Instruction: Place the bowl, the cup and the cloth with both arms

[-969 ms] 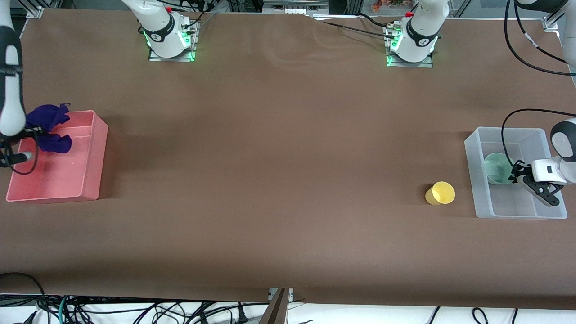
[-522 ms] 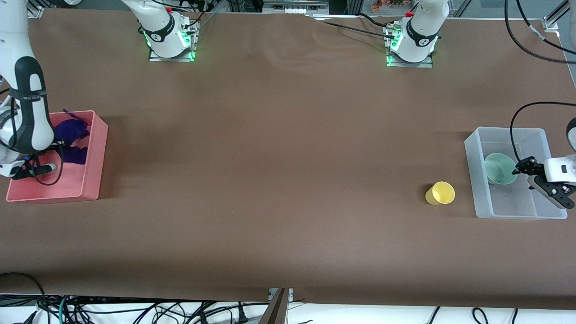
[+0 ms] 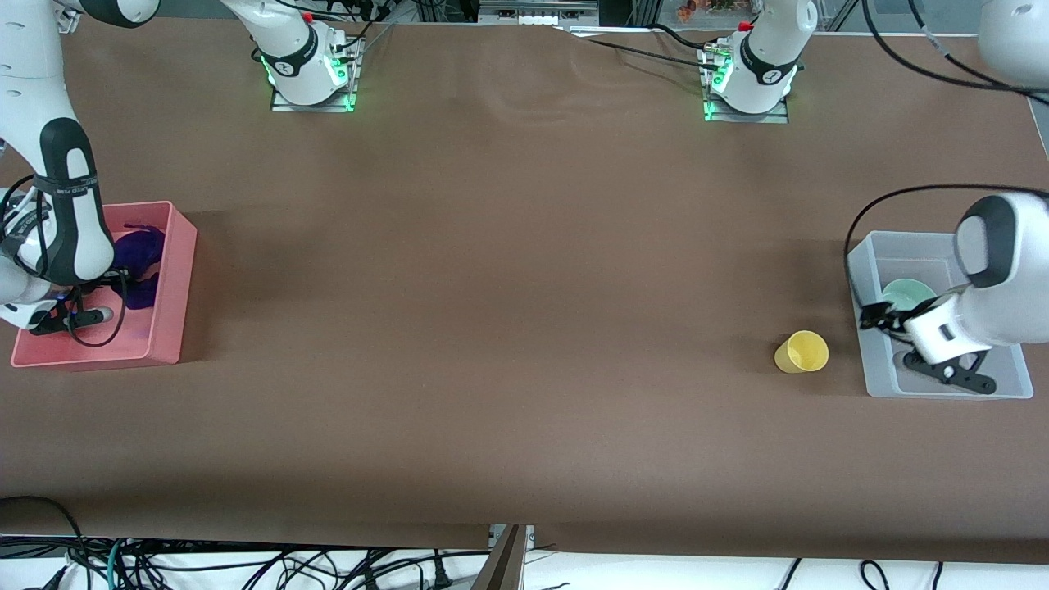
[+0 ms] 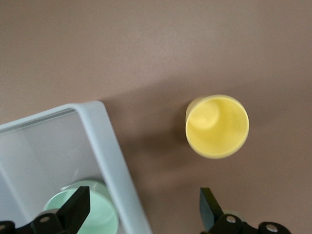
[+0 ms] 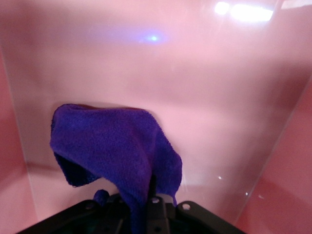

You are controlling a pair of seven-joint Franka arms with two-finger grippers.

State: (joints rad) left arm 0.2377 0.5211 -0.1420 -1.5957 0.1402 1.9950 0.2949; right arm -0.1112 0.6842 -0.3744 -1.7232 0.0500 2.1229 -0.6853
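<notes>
Purple cloth [image 3: 139, 258], yellow cup [image 3: 802, 351], mint-green bowl [image 3: 906, 292], brown table [image 3: 508, 287].

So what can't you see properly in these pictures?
- Soft purple cloth, front view: partly hidden by the right arm, over the pink plastic bin.
- Right tool, right wrist view: cut off by the edge, cloth draped over it.
- Small mint-green bowl, front view: partly covered by the left tool, in the clear plastic bin; cut off in the left wrist view.
</notes>
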